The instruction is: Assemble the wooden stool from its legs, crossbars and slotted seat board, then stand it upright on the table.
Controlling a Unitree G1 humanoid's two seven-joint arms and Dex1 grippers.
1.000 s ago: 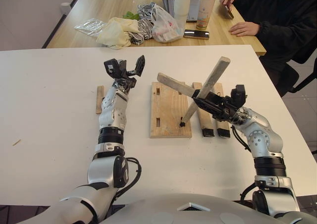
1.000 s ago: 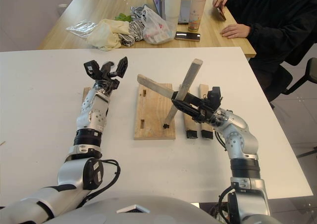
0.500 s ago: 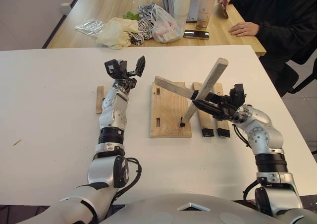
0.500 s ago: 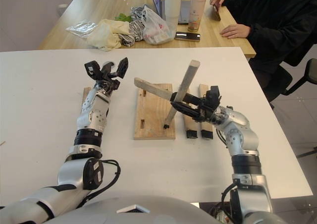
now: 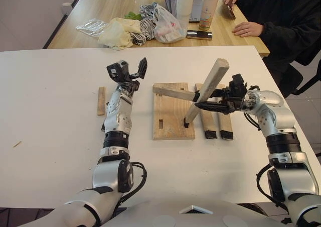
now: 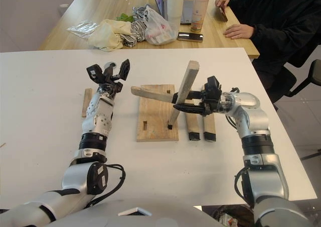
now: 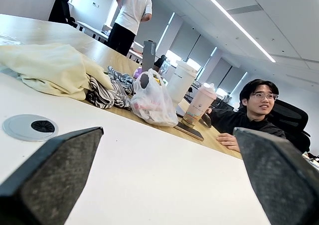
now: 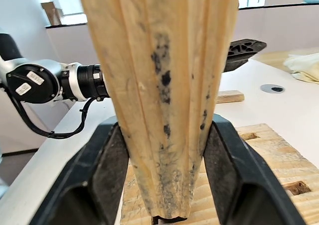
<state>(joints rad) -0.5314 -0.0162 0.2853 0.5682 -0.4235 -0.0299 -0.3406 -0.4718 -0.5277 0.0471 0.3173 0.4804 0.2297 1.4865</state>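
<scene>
Grips a wooden leg (image 5: 209, 81) with the right gripper (image 5: 204, 99), pads (image 8: 102, 185) pressed tight on both its sides. Holds it tilted, top toward the far right, dark lower tip down at the near right slot of the slotted seat board (image 5: 168, 114); cannot tell whether seated in the slot. Carries along a crossbar (image 5: 170, 91) joined to that leg, sticking out to the left above the board. Leaves the board flat on the white table (image 5: 50, 86), with two more legs (image 5: 206, 122) lying side by side just right of it. Raises the left gripper (image 5: 128, 71) over the table left of the board, fingers (image 7: 50, 180) spread wide apart. Has a short crossbar piece (image 5: 101, 100) flat on the table, left of the left arm.
</scene>
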